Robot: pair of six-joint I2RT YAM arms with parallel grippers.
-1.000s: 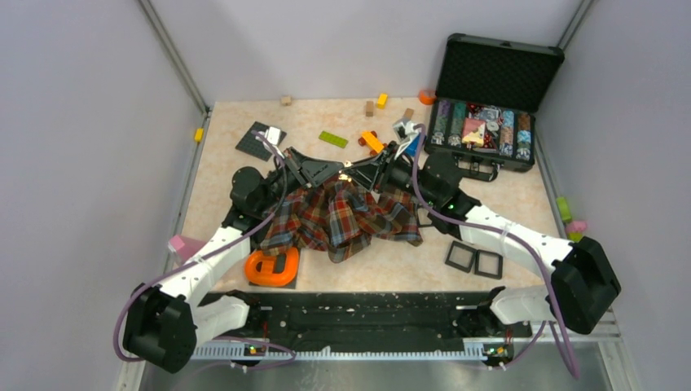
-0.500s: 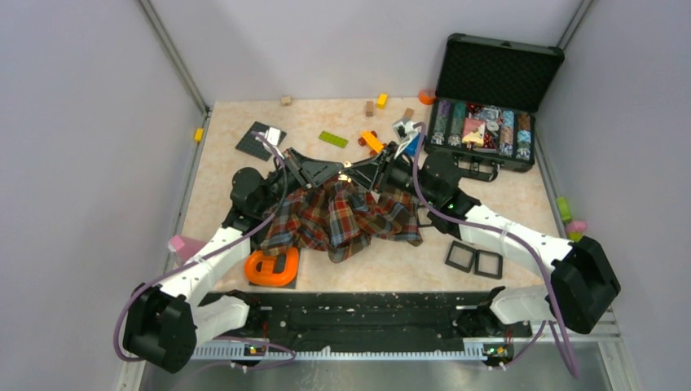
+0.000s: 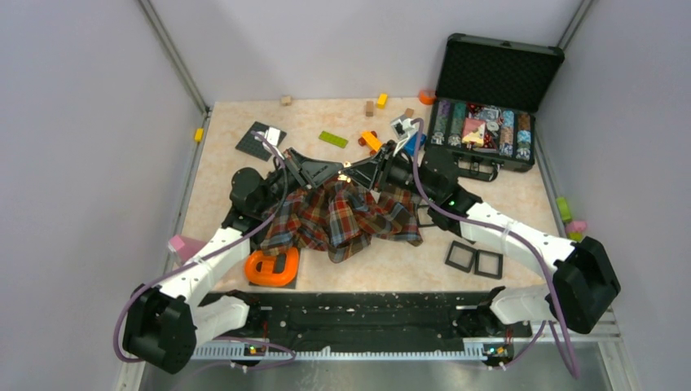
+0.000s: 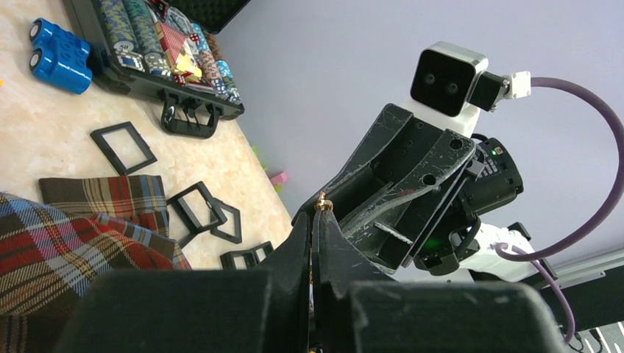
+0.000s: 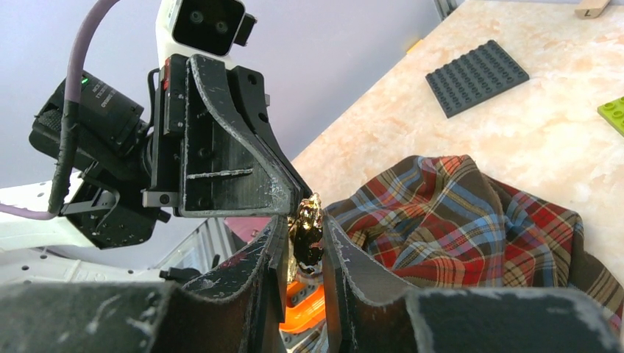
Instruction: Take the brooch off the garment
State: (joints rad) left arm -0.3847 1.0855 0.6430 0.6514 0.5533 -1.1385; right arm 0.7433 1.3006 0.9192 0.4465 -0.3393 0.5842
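Two pinches: left gripper [image 4: 317, 215], right gripper [image 5: 305, 223] both clamp brooch [image 5: 307, 234] over garment [image 3: 342, 218] | tan marbled table [image 3: 218, 163] beneath garment | grey walls [image 3: 81, 122] around

The right gripper [image 3: 489, 226] has stayed in place. Its wrist camera [image 3: 401, 128] is about as far from the orange brick [image 3: 371, 142] as before. The green light [image 3: 451, 202] on its forearm is still in about the same place.

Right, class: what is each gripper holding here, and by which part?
The brooch, from both sides: the right gripper pinches its gold body, and the left gripper is shut on a small gold end of it.
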